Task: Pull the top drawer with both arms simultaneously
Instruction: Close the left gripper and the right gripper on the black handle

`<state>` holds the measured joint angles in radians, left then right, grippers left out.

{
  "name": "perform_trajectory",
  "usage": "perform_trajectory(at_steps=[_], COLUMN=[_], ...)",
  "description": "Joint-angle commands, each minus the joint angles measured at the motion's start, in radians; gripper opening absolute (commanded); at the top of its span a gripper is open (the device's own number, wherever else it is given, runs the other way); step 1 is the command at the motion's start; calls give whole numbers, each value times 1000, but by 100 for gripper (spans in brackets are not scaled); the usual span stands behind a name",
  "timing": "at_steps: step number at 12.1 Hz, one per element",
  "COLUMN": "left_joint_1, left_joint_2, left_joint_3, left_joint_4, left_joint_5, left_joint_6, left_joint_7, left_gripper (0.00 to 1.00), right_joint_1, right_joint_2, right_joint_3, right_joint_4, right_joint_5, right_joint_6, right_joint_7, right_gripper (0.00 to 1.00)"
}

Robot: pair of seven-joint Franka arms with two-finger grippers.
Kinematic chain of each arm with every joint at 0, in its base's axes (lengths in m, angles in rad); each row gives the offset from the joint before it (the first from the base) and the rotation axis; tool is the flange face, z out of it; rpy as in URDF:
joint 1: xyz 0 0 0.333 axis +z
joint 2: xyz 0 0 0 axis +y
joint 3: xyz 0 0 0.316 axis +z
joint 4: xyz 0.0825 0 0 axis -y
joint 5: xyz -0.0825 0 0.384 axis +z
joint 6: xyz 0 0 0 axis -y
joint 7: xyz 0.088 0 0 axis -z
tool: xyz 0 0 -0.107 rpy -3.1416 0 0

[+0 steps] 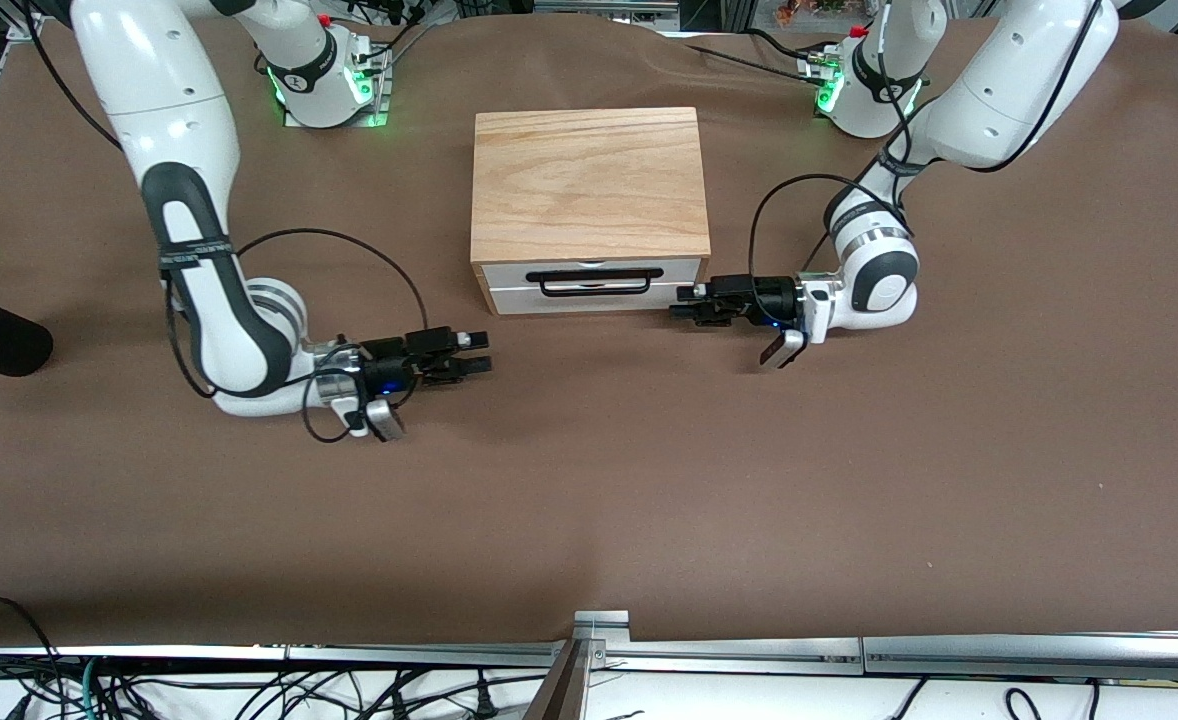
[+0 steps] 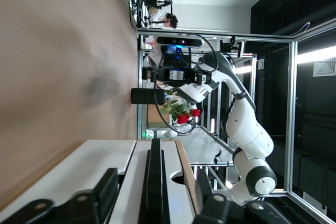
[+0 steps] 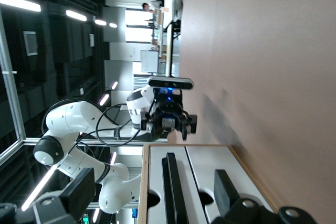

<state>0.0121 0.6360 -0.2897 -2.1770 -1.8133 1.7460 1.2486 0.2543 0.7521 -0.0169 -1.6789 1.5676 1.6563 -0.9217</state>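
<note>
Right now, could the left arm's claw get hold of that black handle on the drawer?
Probably yes. The left claw sits open, low beside the top drawer at the left arm's end of the handle, fingers pointing along the front panel. Nothing lies between them.

No text, label, brand or number is legible anywhere; small white lettering on the arms' black bands is unreadable.
</note>
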Motion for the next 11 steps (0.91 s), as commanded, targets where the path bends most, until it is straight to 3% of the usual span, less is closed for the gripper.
perform_trajectory(at_steps=[1, 4, 7, 11], left_joint_1=[-21, -26, -27, -27], left_joint_2=[14, 11, -24, -74], left_joint_3=[-19, -43, -83, -89], left_joint_4=[11, 0, -29, -50], left_joint_5=[-37, -32, -29, -29], left_joint_6=[9, 58, 142, 152], left_joint_7=[12, 20, 23, 8], left_gripper=[66, 68, 63, 61], right_joint_1=[43, 68, 95, 118], right_joint_2=[23, 23, 21, 21], right_joint_3=[-3, -3, 0, 12], right_joint_4=[-7, -57, -100, -128], right_joint_5=[72, 72, 72, 77], right_joint_6=[-1, -12, -26, -27], right_joint_7=[-68, -111, -132, -171], right_gripper=[100, 100, 100, 100])
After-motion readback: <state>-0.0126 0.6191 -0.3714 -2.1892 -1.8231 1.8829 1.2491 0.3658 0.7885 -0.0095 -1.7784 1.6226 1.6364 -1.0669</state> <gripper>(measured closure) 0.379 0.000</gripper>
